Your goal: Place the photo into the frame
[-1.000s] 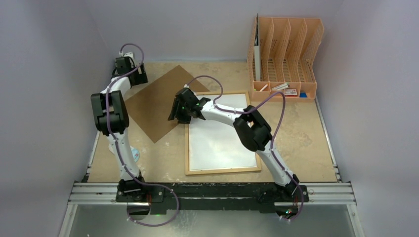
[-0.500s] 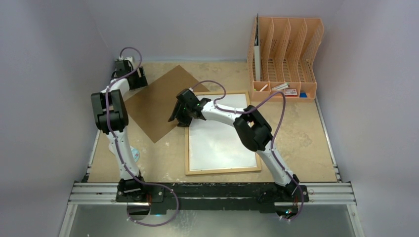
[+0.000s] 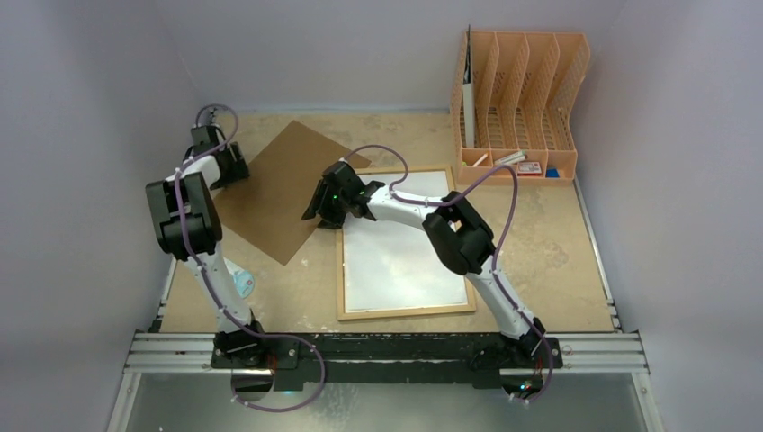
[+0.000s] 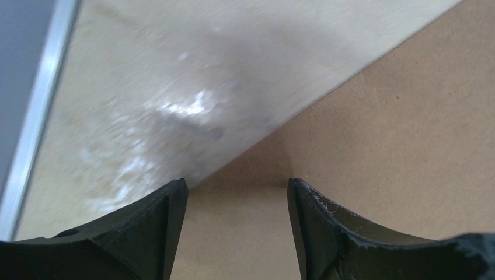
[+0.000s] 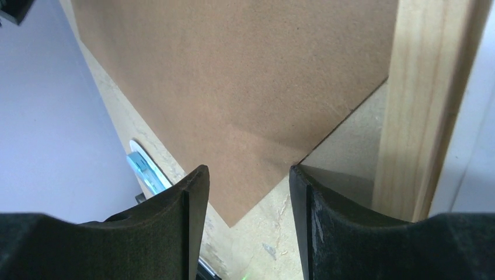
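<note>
The left hand hangs released, its two black fingers spread with nothing pinched between them. Directly under the gap lies one corner of the brown fibreboard back, which spreads away to that hand's right, while bare table shows ahead of it and to its left. The board lies flat, turned like a diamond. The right hand is released too, fingers apart and grasping nothing, pointing down where the board's edge runs up to the frame. From its wrist, the board fills the space ahead and to the left of this hand, and the frame's light-wood border stands just right of the right finger, with a sliver of table between board and border. Whether the board's edge only touches the border or slips under it, I cannot tell. The frame lies flat with its white mat up, stretching off to the right hand's right. A small blue-and-white thing lies on the table well behind the left hand. An orange file organiser stands far beyond the right hand, to its right.
</note>
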Controlling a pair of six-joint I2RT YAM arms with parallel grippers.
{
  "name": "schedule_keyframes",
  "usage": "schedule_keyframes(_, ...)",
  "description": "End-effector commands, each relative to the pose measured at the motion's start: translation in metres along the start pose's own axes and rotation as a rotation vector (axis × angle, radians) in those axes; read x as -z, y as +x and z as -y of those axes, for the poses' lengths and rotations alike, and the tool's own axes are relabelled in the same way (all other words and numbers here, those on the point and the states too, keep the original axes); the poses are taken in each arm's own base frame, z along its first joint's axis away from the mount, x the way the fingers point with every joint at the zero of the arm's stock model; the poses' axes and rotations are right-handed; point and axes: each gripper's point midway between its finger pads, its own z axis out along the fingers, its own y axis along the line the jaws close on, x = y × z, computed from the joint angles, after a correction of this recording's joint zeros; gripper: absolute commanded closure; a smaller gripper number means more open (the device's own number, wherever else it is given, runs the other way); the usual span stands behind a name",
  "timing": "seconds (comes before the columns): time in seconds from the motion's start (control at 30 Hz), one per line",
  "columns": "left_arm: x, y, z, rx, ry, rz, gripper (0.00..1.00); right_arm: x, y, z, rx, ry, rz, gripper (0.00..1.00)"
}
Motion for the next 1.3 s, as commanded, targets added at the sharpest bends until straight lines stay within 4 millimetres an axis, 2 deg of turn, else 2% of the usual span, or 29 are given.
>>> schedule_keyframes(0.0,0.024,0.069,-0.015,0.066,-0.044,-0.213,0.36,-0.033,0.003,0.040,0.074,0.034,0.016,0.44)
schedule_keyframes(0.23,0.052,0.094,-0.026,0.110,-0.107,-0.234,0.39,-0.033,0.010,0.043,0.098,0.021,-0.016,0.44)
schedule_keyframes(0.4,0.070,0.102,-0.029,0.156,-0.140,-0.250,0.43,-0.032,0.017,0.044,0.093,0.014,-0.047,0.46)
schedule_keyframes(0.57,0.081,0.121,-0.045,0.165,-0.226,-0.292,0.44,-0.027,0.015,0.025,0.062,-0.039,-0.056,0.46)
schedule_keyframes(0.63,0.084,0.120,-0.047,0.156,-0.224,-0.285,0.43,-0.024,0.011,0.024,0.060,-0.026,-0.034,0.46)
schedule_keyframes(0.7,0.088,0.108,-0.046,0.136,-0.211,-0.252,0.42,-0.020,0.010,0.032,0.056,0.017,-0.022,0.46)
schedule_keyframes(0.87,0.097,0.055,-0.039,0.085,-0.171,-0.136,0.35,-0.006,0.002,0.041,0.050,0.057,0.023,0.46)
schedule_keyframes(0.97,0.099,0.021,-0.040,0.097,-0.186,-0.069,0.27,0.001,-0.001,0.045,0.040,0.087,0.036,0.44)
schedule_keyframes(1.13,0.091,-0.031,-0.036,0.108,-0.170,0.043,0.19,0.006,-0.012,0.043,0.010,0.140,0.078,0.39)
schedule_keyframes(1.27,0.074,-0.050,-0.039,0.082,-0.181,0.074,0.17,0.007,-0.033,0.042,-0.010,0.182,0.149,0.37)
